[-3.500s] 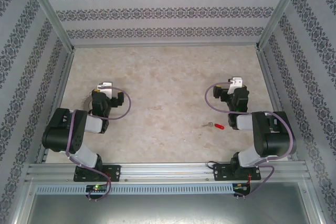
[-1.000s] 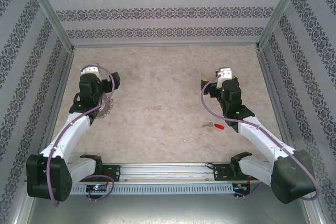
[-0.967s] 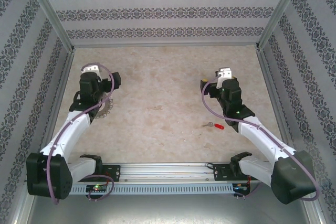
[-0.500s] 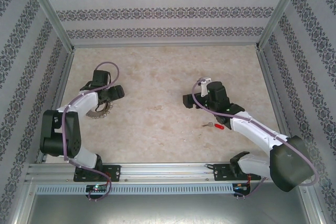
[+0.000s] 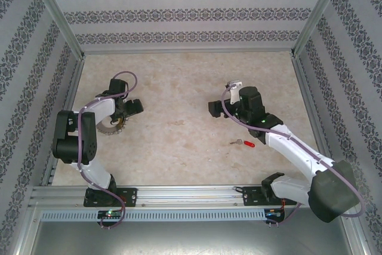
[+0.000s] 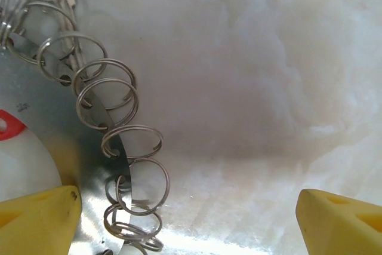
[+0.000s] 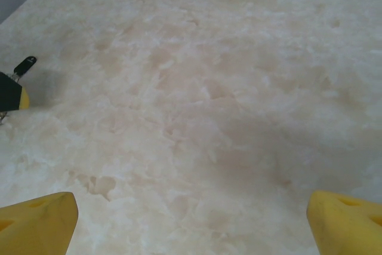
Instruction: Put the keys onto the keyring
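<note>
Currently my left jaws and right jaws both gape wide, empty. Left jaws hover over the keyring [image 5: 109, 125] on the table [image 5: 179, 82]; one red-tagged key [image 5: 246, 143] lies beside my right arm.

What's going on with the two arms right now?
The left gripper hangs open low over the silvery-grey ring of coiled wire, which lies on the beige marbled table, its loops close to one yellow fingertip. The right gripper is open too, over bare table. A small silver key with a red plastic tag lies loose beside the right arm, not yet on the ring.
</note>
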`<action>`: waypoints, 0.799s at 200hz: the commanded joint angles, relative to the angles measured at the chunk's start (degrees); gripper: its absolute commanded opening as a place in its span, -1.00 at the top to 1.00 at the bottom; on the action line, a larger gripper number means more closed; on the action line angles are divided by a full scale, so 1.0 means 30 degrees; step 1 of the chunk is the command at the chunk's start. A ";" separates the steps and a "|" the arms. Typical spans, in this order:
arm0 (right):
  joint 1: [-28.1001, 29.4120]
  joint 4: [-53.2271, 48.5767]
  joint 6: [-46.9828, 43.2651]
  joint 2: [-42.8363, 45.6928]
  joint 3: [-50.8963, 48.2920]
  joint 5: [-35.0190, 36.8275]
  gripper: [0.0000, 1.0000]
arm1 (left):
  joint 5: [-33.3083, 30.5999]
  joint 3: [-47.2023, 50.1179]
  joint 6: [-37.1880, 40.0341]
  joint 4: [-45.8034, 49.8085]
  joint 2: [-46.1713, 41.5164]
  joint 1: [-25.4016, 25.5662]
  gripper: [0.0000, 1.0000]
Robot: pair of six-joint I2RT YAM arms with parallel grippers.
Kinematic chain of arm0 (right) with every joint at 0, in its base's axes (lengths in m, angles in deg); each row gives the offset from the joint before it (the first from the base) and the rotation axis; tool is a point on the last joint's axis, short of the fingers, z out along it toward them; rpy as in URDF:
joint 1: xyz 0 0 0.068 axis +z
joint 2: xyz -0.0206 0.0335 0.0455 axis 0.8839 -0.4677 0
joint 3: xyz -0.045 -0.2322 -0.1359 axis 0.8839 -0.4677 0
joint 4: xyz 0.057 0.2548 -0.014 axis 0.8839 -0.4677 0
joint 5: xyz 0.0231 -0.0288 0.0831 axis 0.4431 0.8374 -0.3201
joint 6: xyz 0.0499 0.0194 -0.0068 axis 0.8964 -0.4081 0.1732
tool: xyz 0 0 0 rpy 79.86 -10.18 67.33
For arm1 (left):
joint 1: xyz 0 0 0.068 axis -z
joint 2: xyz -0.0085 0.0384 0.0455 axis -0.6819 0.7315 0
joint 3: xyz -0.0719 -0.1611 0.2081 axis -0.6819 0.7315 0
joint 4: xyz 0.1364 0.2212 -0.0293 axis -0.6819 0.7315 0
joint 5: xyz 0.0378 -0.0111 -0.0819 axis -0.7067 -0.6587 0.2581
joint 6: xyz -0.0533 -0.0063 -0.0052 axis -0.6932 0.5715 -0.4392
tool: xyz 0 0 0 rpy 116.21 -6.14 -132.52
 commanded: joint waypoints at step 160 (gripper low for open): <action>-0.1147 -0.1638 0.0662 0.3219 -0.0151 -0.1593 -0.96 | -0.0090 0.1787 -0.1033 0.2783 -0.5146 0.4001 -0.86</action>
